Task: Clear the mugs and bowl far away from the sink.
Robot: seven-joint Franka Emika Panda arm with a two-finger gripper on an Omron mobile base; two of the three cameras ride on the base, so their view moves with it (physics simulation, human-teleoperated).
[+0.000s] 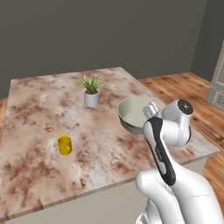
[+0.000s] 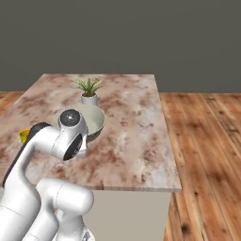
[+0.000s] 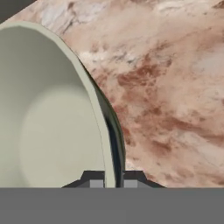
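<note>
Overhead, a marbled brown-and-cream counter (image 1: 39,100) was seen against grey walls and wood flooring (image 2: 207,136). The hand (image 3: 113,183) was lowered at the near rim of the smooth, deep grey-green bowl (image 1: 133,114), its fingertips (image 3: 96,183) straddling and closed on the rim. A plain yellow mug (image 1: 64,145) stood well apart, a potted plant (image 1: 91,90) beyond.

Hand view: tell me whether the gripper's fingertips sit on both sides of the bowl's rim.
Yes, the bowl rim runs down between the two dark fingertips, one inside and one outside.
</note>
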